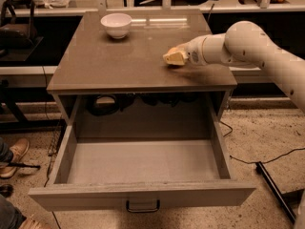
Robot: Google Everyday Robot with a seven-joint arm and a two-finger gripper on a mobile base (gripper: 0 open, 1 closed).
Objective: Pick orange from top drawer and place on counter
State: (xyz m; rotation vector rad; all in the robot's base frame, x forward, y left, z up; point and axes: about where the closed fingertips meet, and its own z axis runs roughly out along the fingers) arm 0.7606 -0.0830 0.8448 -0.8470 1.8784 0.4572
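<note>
Over counter (124,63) right side: gripper (172,57) low, open or closed cannot tell; top drawer (143,194) open.

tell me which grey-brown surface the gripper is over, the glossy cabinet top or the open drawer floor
The glossy grey-brown counter: the gripper is over its right part. It also carries a round white bowl; the top drawer sits lower.

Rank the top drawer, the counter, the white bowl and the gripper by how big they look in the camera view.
1. Top drawer, nearest the camera.
2. Counter.
3. White bowl and gripper, which sits over the counter's right side: too alike to rank.
</note>
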